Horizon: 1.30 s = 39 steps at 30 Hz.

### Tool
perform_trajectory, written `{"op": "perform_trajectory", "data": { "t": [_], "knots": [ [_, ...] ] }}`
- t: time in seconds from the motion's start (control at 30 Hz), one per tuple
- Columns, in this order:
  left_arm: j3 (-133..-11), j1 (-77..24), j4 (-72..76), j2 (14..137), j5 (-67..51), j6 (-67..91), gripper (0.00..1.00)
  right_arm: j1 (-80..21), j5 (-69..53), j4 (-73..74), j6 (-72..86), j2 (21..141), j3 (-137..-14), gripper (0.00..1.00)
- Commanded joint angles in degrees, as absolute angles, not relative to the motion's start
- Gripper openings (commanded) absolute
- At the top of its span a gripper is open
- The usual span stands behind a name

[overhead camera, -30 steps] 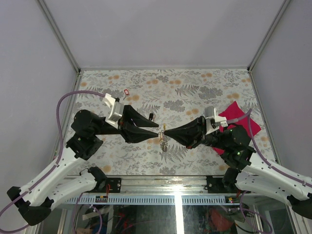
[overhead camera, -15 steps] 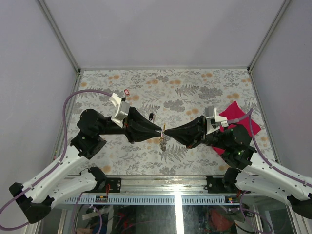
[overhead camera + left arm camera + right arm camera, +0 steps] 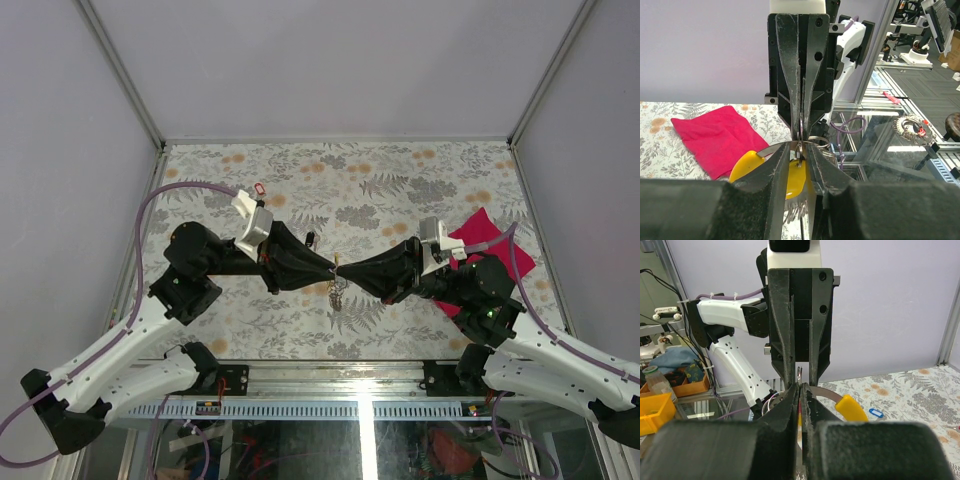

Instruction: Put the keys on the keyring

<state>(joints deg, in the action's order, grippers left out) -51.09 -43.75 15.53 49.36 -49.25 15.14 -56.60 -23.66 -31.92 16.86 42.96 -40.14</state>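
Top external shows the left gripper [image 3: 329, 266], newly slid in from 9 o'clock, narrowing its jaws to a slit around the mid-table keyring [image 3: 337, 289], which the right gripper [image 3: 346, 268] pinches from 3 o'clock, likely preparing a two-handed hold.

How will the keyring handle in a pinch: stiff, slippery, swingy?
Probably stiff: the keyring is a thin metal loop, evenly curved where the right end effector pinches it. Likely slippery and apt to pivot: bare metal in a narrow pinch. Its yellow tag sits off to one side of the grip, so it may swing or twist.
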Motion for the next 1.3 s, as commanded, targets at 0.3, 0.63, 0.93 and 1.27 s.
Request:
{"op": "perform_trajectory", "data": {
  "t": [0.3,0.63,0.93,1.27],
  "knots": [
    [-51.64,-44.94,18.88,49.55,-47.62,14.34,0.13,-56.48,-23.81,-32.92,15.12,42.59,-42.72,0.00],
    [-52.56,-45.00,16.87,48.98,-47.41,13.71,0.00,-56.48,-23.80,-30.40,14.49,41.69,-42.78,0.00],
    [-57.41,-45.01,3.17,50.53,-47.16,7.57,0.00,-56.45,-21.51,-20.95,9.66,38.62,-45.14,0.16],
    [-67.15,-45.69,-20.70,54.96,-45.26,-4.67,0.00,-56.44,-19.01,2.43,1.98,37.33,-52.77,0.26]
  ]
}}
